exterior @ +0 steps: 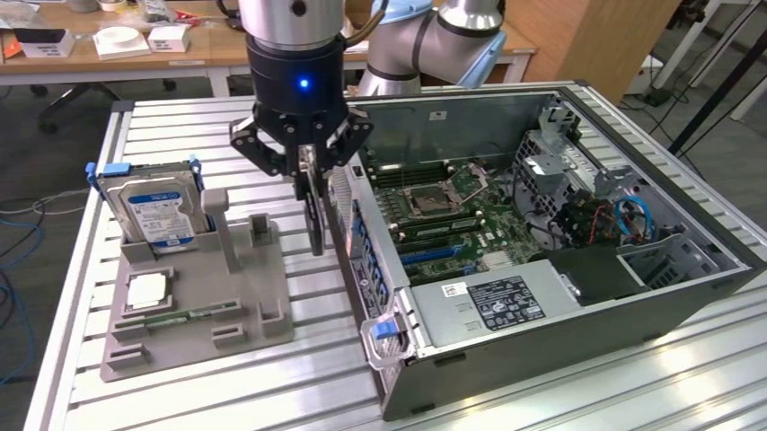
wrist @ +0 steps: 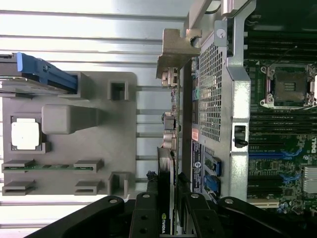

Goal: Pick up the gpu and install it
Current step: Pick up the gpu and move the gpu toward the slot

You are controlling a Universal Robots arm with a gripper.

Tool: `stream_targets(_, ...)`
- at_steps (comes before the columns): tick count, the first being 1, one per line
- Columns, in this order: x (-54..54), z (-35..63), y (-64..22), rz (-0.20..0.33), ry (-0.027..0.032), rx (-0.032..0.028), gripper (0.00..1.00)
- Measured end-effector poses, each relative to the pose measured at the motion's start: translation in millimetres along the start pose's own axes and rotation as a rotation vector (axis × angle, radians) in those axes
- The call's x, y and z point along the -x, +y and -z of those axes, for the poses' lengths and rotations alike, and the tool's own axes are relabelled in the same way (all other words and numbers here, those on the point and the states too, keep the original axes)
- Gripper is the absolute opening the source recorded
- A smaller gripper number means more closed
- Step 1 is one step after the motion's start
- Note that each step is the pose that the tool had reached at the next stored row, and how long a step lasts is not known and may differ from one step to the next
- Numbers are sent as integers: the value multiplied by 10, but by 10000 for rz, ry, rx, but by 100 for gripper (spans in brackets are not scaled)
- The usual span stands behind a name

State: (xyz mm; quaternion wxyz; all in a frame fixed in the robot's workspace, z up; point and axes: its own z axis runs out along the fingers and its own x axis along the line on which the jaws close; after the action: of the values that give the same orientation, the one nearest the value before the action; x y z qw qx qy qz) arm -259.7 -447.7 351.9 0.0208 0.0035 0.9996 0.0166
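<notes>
I hold the gpu [exterior: 316, 220] edge-on in my gripper [exterior: 311, 167], above the table [exterior: 180, 126].

At the exterior view's left, a grey holder [exterior: 246, 296] carries an upright hard drive [exterior: 150, 205], a processor chip [exterior: 146, 289] and a memory stick [exterior: 180, 316]. Just right of it, my gripper is clamped on the gpu's top edge. The card hangs upright in the air between the holder and the open computer case [exterior: 671, 296], just beside its perforated rear panel. Further right, the motherboard [exterior: 444, 202] lies exposed inside the case.
</notes>
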Motion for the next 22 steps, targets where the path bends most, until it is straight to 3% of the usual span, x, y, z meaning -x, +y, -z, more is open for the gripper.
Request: stream_targets(22,51,-2,0,0,0,0,26)
